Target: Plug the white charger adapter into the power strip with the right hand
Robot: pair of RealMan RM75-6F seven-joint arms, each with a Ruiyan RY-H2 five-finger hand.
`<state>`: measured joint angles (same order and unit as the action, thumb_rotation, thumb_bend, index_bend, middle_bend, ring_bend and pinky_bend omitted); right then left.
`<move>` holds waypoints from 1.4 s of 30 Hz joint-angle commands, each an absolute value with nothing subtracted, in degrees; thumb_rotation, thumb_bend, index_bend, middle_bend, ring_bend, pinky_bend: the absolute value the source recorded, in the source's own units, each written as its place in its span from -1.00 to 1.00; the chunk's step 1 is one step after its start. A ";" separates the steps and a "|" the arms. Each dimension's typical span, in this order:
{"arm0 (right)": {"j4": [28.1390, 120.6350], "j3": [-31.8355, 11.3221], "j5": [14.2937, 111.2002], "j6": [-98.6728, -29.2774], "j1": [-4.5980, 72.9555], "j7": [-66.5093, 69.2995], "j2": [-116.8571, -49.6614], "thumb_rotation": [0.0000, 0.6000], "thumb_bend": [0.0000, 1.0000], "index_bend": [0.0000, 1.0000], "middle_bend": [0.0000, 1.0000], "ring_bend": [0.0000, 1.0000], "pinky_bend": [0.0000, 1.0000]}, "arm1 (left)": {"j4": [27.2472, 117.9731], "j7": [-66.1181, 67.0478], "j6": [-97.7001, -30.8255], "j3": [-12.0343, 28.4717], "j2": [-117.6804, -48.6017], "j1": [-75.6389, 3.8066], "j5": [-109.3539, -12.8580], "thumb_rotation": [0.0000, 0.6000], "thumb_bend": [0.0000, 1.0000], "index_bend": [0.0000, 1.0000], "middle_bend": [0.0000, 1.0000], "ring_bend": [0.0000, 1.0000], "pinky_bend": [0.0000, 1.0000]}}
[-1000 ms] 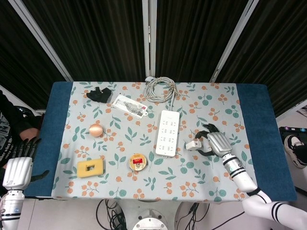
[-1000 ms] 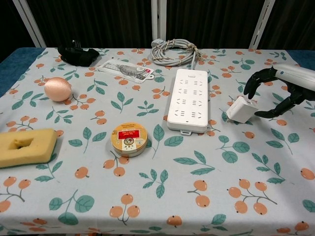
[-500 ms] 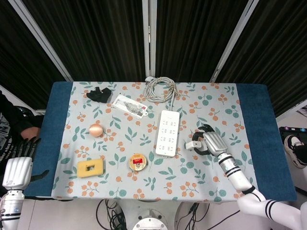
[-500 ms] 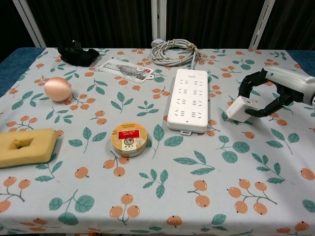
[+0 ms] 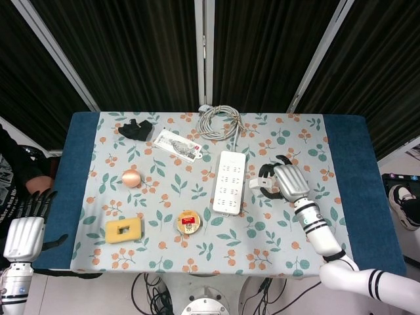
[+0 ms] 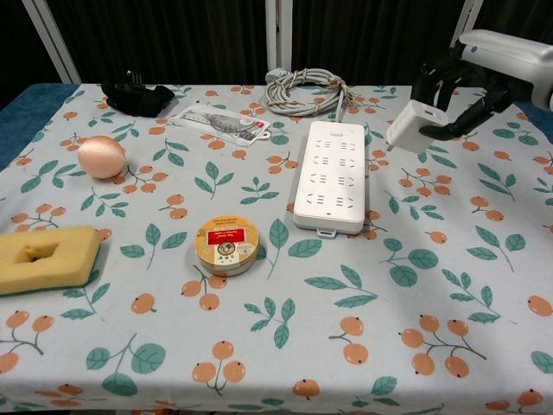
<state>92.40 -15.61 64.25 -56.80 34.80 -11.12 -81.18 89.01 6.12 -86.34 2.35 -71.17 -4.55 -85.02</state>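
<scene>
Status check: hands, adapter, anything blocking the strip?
Right hand holds the white adapter off the table, right of the power strip. Not plugged in yet. Left hand open, off the table's left edge. Strip's sockets unobstructed.

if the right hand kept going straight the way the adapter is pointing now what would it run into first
Probably the power strip. The right hand holds the white charger adapter lifted off the table, tilted down and leftward toward the strip's right edge. Nothing shows between them, though height above the strip is unclear.
</scene>
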 commanded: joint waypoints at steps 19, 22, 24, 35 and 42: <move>102.95 -16.89 19.24 -60.33 56.55 -45.67 -82.94 1.00 0.18 0.65 0.50 -0.10 -0.75 | 86.48 3.65 -86.54 1.83 -72.15 -3.92 -85.43 1.00 -1.00 -0.82 -0.93 -1.00 -1.00; 102.91 -16.34 17.67 -61.50 57.87 -46.77 -83.51 1.00 0.19 0.65 0.50 -0.10 -0.76 | 86.21 3.44 -86.58 1.82 -72.27 -3.91 -85.57 1.00 -1.00 -0.82 -0.93 -1.00 -1.00; 102.70 -16.12 16.94 -62.28 58.56 -47.18 -83.86 1.00 0.20 0.65 0.50 -0.10 -0.77 | 86.01 3.25 -86.54 1.81 -72.37 -3.92 -85.61 1.00 -1.00 -0.82 -0.93 -1.00 -1.00; 99.84 -15.44 15.20 -63.30 60.70 -47.04 -86.39 1.00 0.21 0.65 0.50 -0.10 -0.78 | 84.76 2.04 -86.51 1.73 -72.97 -3.49 -85.18 1.00 -1.00 -0.82 -0.93 -1.00 -1.00; 98.52 -15.19 14.82 -63.26 61.66 -46.88 -87.53 1.00 0.21 0.65 0.50 -0.10 -0.79 | 84.40 1.67 -86.74 1.68 -73.08 -3.09 -84.97 1.00 -1.00 -0.82 -0.93 -1.00 -1.00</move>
<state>98.62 -15.22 14.89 -63.26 61.57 -46.87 -87.44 84.39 1.66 -86.73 1.68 -73.08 -3.09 -84.98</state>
